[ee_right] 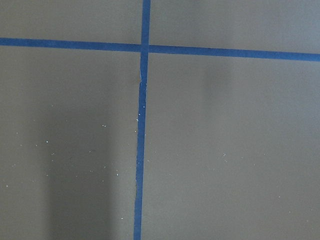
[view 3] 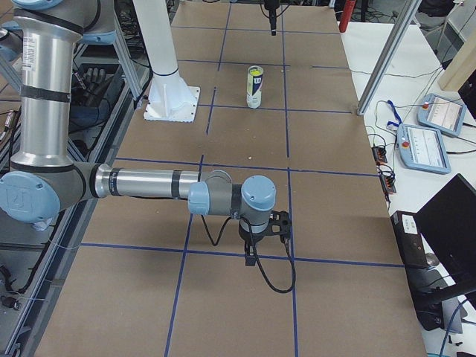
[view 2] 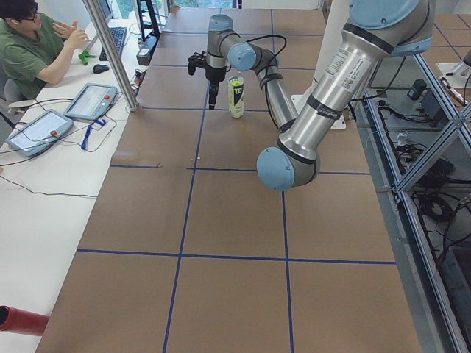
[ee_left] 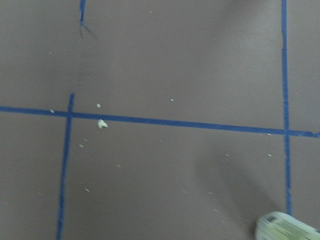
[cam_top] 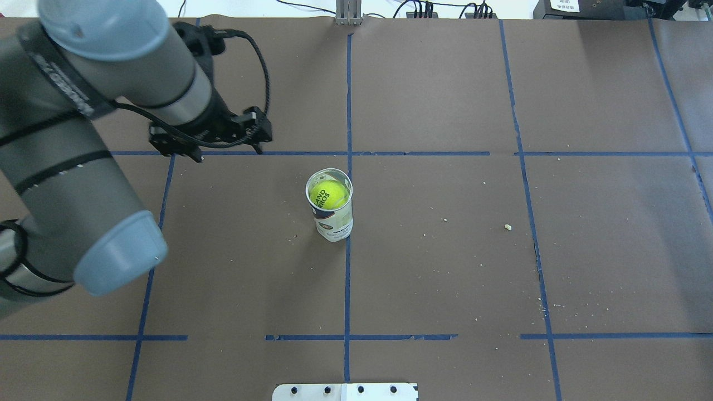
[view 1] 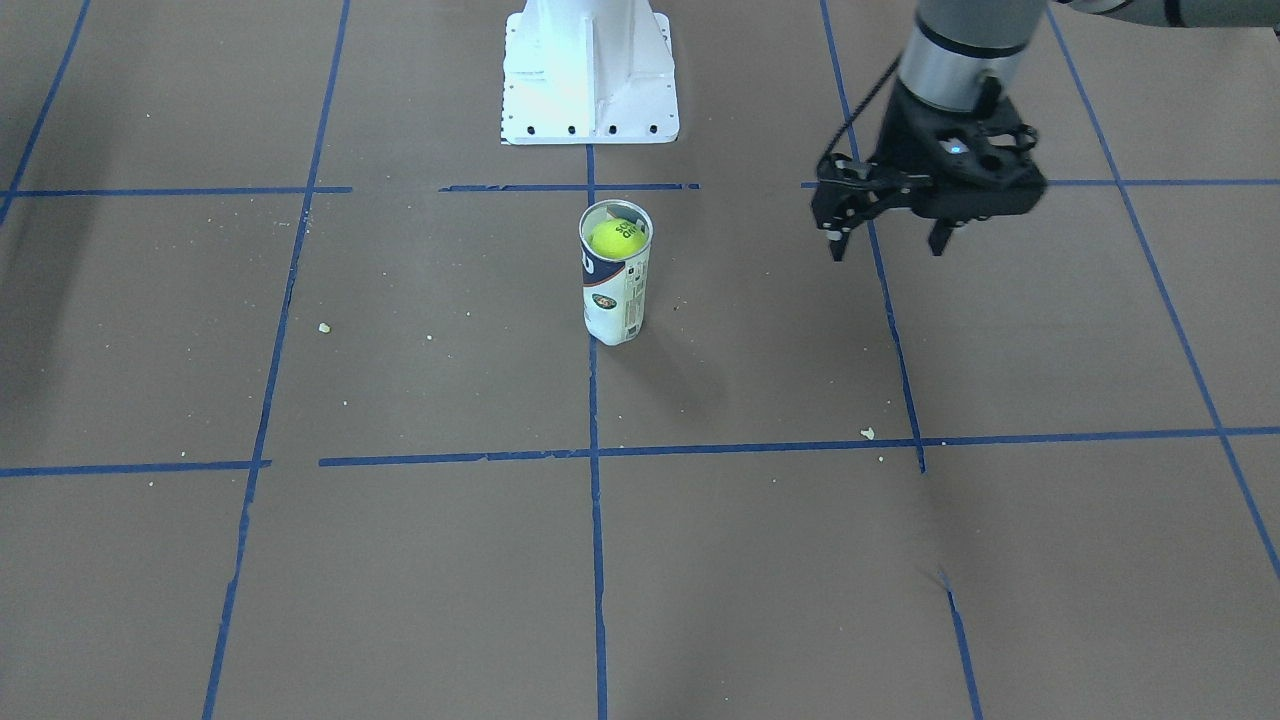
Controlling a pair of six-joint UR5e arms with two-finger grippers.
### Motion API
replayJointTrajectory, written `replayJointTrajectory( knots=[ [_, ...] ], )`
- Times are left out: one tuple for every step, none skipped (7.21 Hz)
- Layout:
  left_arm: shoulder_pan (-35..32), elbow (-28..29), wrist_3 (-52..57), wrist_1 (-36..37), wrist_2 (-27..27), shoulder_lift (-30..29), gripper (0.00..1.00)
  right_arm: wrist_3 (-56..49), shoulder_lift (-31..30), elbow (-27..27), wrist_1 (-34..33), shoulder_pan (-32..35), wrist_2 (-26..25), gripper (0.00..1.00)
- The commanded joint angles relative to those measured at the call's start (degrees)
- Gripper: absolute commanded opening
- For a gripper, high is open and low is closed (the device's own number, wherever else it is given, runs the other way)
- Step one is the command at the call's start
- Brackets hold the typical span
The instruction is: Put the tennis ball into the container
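Note:
The container (view 1: 616,285), a white can with a navy band, stands upright at the table's middle. The yellow-green tennis ball (view 1: 617,239) sits inside its open top, also seen from above as the tennis ball (cam_top: 328,195) within the silvery rim of the container (cam_top: 332,223). My left gripper (view 1: 887,250) hangs open and empty above the table, well off to the can's side and apart from it. A corner of the can's side (ee_left: 286,229) shows in the left wrist view. My right gripper (view 3: 253,256) hovers far from the can; it is open.
The white post stands behind the can. Blue tape lines grid the brown table, with small crumbs (view 1: 867,433) scattered on it. An operator (view 2: 33,44) sits at a side desk with tablets (view 2: 88,101).

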Motion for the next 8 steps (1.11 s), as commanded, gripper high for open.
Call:
replayJointTrajectory(
  knots=[
    [-16.6,3.2,28.5,-4.1,-6.8,11.3,1.00,0.0,0.0,0.1,0.0,0.0,0.0,1.00],
    [-23.5,7.4,39.3,-6.9,-10.1,15.4,1.00,0.0,0.0,0.0,-0.1,0.0,0.0,1.00],
    [-29.2,11.8,47.0,-9.8,-11.6,19.2,1.00,0.0,0.0,0.1,0.0,0.0,0.0,1.00],
    [-33.3,15.3,50.6,-12.8,-14.1,23.0,1.00,0.0,0.1,0.0,0.0,0.0,0.0,1.00],
    [-36.0,16.6,50.7,-16.3,-15.2,28.4,1.00,0.0,0.1,0.0,0.0,0.0,0.0,1.00],
    [-36.9,17.5,50.5,-20.6,-15.1,32.8,1.00,0.0,0.1,0.0,-0.1,0.0,0.0,1.00],
    [-37.2,18.7,50.2,-21.0,-15.0,33.4,1.00,0.0,0.1,0.0,0.0,0.0,0.0,1.00],
    [-37.7,18.7,50.5,-20.3,-15.4,33.5,1.00,0.0,0.0,0.0,0.0,0.0,0.0,1.00]
  ],
)
